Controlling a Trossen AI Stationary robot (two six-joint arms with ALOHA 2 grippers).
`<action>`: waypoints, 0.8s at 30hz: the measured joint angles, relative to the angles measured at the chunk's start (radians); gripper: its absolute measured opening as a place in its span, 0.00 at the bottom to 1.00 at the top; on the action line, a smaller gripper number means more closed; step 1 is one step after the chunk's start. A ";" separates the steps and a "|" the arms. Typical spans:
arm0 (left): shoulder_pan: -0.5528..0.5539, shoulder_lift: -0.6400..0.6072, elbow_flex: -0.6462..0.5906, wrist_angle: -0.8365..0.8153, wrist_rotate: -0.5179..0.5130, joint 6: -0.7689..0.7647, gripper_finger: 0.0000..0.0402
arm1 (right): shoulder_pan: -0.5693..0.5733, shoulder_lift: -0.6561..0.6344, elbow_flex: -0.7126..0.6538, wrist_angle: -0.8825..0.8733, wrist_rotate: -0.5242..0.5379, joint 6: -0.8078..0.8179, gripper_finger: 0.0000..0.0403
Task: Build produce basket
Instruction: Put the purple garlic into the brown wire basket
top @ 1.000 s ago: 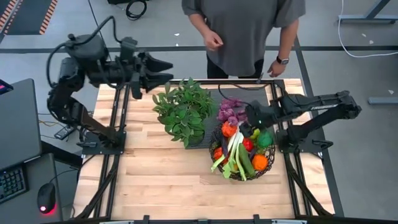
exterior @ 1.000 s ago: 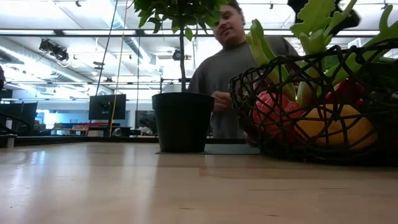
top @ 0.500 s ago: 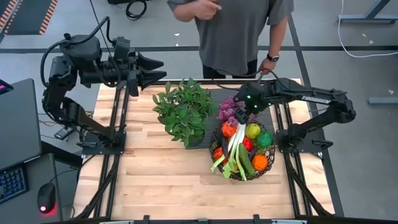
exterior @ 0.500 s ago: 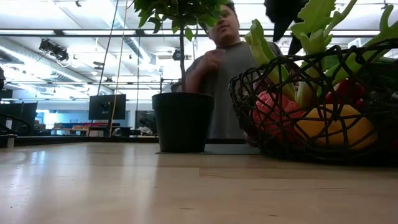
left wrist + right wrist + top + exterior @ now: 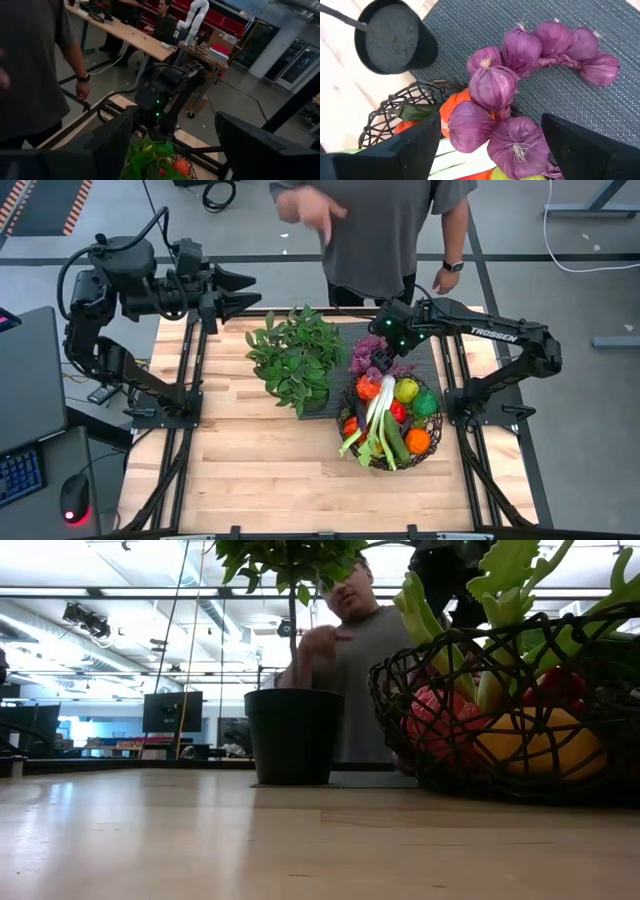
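The dark wire basket (image 5: 432, 442) stands on the table's right half, its far rim on the black ribbed mat (image 5: 345, 332). It holds orange tomatoes (image 5: 417, 440), a leek (image 5: 372, 430), a cucumber (image 5: 396, 444), a yellow-green fruit (image 5: 406, 390) and red pieces. A string of purple bulbs (image 5: 520, 47) lies on the mat, its near end over the basket rim (image 5: 387, 111). My right gripper (image 5: 384, 348) hovers open above those bulbs (image 5: 368, 358). My left gripper (image 5: 247, 290) waits open, high over the far-left corner.
A leafy potted plant (image 5: 295, 358) in a black pot (image 5: 395, 42) stands left of the basket, on the mat's edge. A person stands at the table's far edge with a hand (image 5: 440, 286) near the frame. Bare wood (image 5: 260, 470) lies toward the near and left sides.
My right gripper has moved from above the basket toward the far edge and a little left, and now stands over the purple bulbs. My left gripper has drawn back toward the left edge. The person has raised one hand.
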 joint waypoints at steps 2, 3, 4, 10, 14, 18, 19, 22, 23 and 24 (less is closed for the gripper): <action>0.000 0.000 0.000 0.000 0.000 0.000 0.72 | -0.007 0.006 0.001 0.000 -0.015 -0.022 0.86; 0.000 0.000 0.000 0.000 0.000 -0.001 0.72 | -0.009 0.011 0.001 -0.003 -0.027 -0.034 0.86; 0.000 -0.001 0.000 0.000 0.000 -0.001 0.72 | -0.011 0.017 0.001 -0.012 -0.041 -0.048 0.86; 0.000 -0.002 0.000 -0.003 0.000 -0.020 0.72 | -0.013 0.081 0.001 -0.025 -0.102 -0.119 0.86; 0.000 -0.002 0.000 -0.016 0.000 -0.026 0.72 | -0.013 0.126 0.001 -0.024 -0.092 -0.159 0.86; -0.001 -0.002 0.000 -0.045 0.000 -0.046 0.72 | -0.022 0.171 0.001 -0.024 -0.092 -0.186 0.86; -0.001 -0.002 0.000 -0.056 0.000 -0.047 0.72 | -0.024 0.181 0.001 -0.023 -0.091 -0.187 0.86; -0.001 -0.002 0.000 -0.078 0.000 -0.051 0.72 | -0.026 0.196 0.001 -0.026 -0.092 -0.184 0.86; -0.001 -0.002 0.000 -0.092 0.000 -0.054 0.72 | -0.026 0.196 0.001 -0.028 -0.089 -0.184 0.86; -0.001 -0.002 0.000 -0.105 0.000 -0.061 0.72 | -0.025 0.194 0.001 -0.027 -0.080 -0.183 0.86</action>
